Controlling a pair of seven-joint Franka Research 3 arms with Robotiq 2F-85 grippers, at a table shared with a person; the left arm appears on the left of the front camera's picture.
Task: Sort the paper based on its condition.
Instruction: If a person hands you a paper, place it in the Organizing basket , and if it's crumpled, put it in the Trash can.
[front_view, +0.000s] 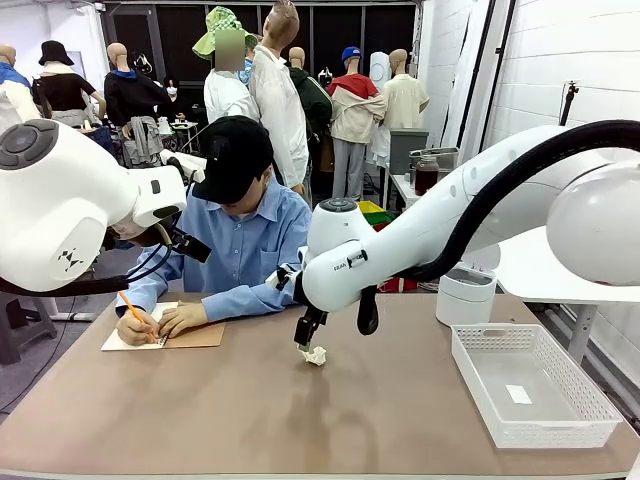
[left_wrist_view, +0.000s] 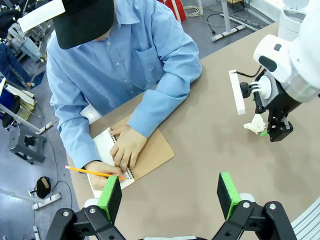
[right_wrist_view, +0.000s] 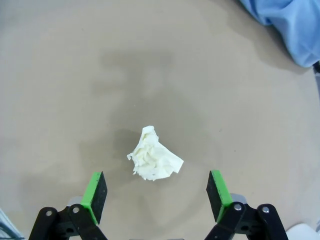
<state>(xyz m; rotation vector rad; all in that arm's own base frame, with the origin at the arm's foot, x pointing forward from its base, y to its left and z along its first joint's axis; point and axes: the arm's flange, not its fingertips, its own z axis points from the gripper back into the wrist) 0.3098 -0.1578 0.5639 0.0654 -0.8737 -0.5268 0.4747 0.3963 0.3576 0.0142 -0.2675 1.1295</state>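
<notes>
A crumpled ball of white paper (front_view: 315, 354) (left_wrist_view: 254, 124) (right_wrist_view: 154, 161) lies on the brown table near its middle. My right gripper (front_view: 335, 330) (right_wrist_view: 156, 192) hangs just above it, open, its green pads to either side of the ball and not touching it. My left gripper (left_wrist_view: 170, 192) is open and empty, high over the table's left side. Below it the person writes with a pencil (left_wrist_view: 95, 173) on a white page of a brown-covered notebook (front_view: 195, 336) (left_wrist_view: 152, 152).
A white mesh basket (front_view: 480, 385) stands at the right front with a small white tag (front_view: 518, 393) inside. A white round container (front_view: 466, 296) stands behind it. The person's arms and hands (front_view: 180, 320) rest on the notebook at the far left.
</notes>
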